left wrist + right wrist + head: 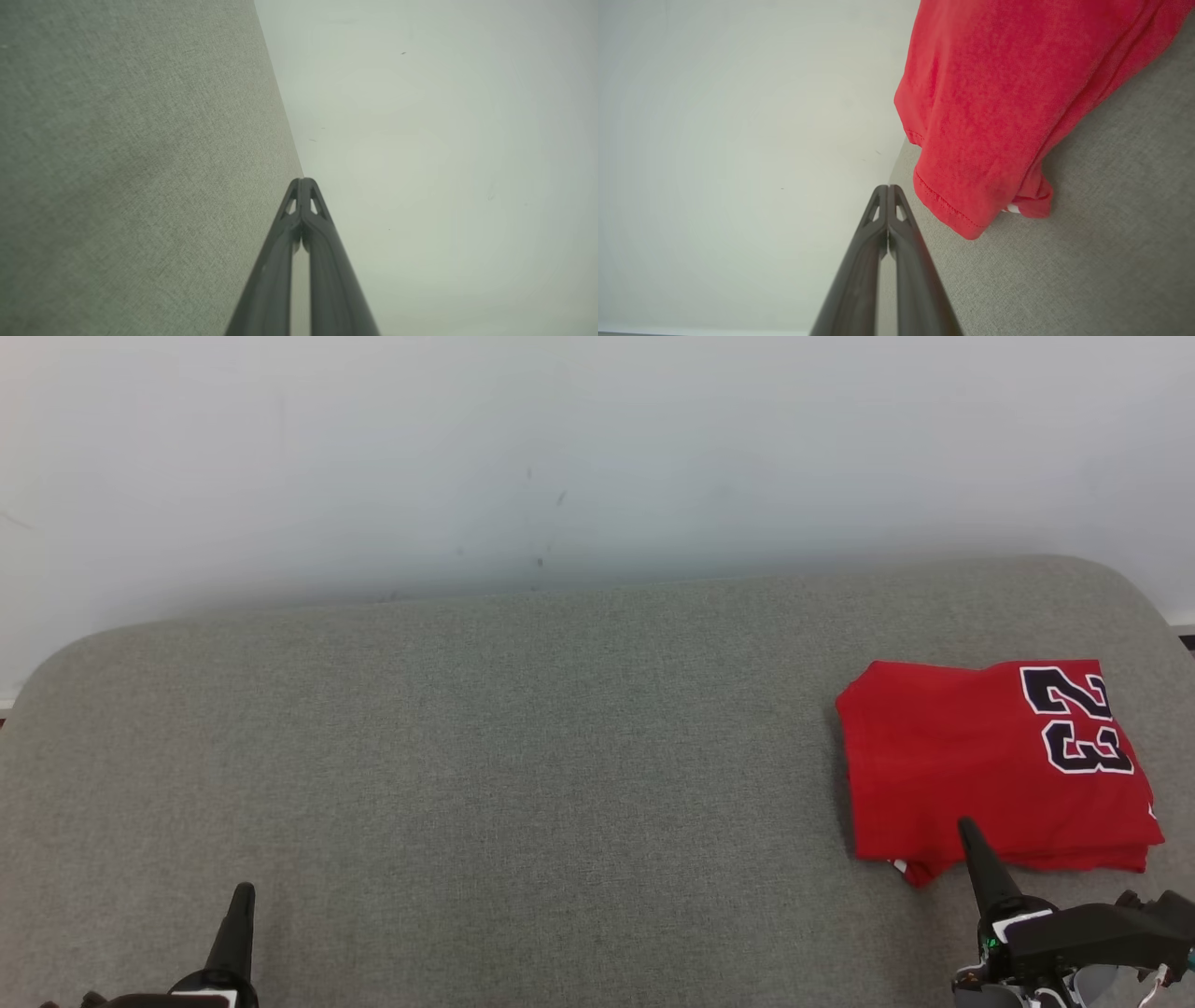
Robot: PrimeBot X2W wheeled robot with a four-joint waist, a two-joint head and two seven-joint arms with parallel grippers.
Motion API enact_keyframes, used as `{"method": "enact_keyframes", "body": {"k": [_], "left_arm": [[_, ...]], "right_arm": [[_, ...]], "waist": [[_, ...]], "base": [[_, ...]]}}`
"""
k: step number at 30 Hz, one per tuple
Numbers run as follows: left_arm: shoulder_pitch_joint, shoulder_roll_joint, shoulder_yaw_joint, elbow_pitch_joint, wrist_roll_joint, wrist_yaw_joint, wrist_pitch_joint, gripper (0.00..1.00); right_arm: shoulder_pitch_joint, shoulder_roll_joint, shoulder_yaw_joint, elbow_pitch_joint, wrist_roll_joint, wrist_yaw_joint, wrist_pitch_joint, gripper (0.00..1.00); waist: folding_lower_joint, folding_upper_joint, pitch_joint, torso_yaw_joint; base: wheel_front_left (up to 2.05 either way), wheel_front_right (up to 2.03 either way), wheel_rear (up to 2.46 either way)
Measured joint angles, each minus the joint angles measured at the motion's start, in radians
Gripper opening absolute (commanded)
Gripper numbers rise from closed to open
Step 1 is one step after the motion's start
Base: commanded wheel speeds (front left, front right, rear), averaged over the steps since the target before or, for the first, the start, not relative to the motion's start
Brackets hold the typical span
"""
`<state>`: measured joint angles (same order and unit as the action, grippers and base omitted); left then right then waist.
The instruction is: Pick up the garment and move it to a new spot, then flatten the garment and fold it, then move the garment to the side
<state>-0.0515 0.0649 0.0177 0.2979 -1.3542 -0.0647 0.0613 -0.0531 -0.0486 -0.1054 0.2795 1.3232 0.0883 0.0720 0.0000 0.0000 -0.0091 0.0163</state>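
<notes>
A folded red garment (990,765) lies flat at the right end of a grey upholstered surface (523,756), near that surface's rounded far corner, with a pale wall (560,448) behind.

The head view gives the whole fold and the dark, white-edged number 23 (1074,719) on the side of the garment nearest the surface's right edge. The right wrist view brings the garment (994,93) up close, showing a stitched hem and a sliver of white tucked under its lowest corner.

The right gripper (964,823) rises from the surface's near edge, and in the head view its tip overlaps the garment's near border, so contact is hard to judge from there. In the right wrist view the right gripper (887,186) has its two fingers pressed together on nothing, the tip just beside the hem with a strip of grey cloth between them. The red fabric runs off that view's top and right edges.

The left gripper (245,889) stands at the surface's near left, well apart from the garment, its base cut off below. In the left wrist view the left gripper (302,179) is likewise closed and empty against grey cloth and wall.
</notes>
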Motion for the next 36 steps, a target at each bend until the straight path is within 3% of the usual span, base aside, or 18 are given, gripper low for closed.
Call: {"method": "enact_keyframes", "body": {"k": [21, 36], "left_arm": [[-0.023, -0.025, 0.072, 0.001, -0.235, -0.059, 0.051, 0.00], [-0.036, -0.026, 0.072, 0.001, -0.239, -0.059, 0.052, 0.00]], "right_arm": [[-0.023, 0.003, -0.027, 0.017, 0.272, 0.028, 0.043, 0.00], [-0.036, 0.003, -0.028, 0.017, 0.278, 0.030, 0.043, 0.00]], "waist": [[0.0000, 0.0000, 0.011, -0.016], [0.0000, 0.0000, 0.011, -0.016]], "base": [[0.00, 0.00, 0.00], [0.00, 0.00, 0.00]]}}
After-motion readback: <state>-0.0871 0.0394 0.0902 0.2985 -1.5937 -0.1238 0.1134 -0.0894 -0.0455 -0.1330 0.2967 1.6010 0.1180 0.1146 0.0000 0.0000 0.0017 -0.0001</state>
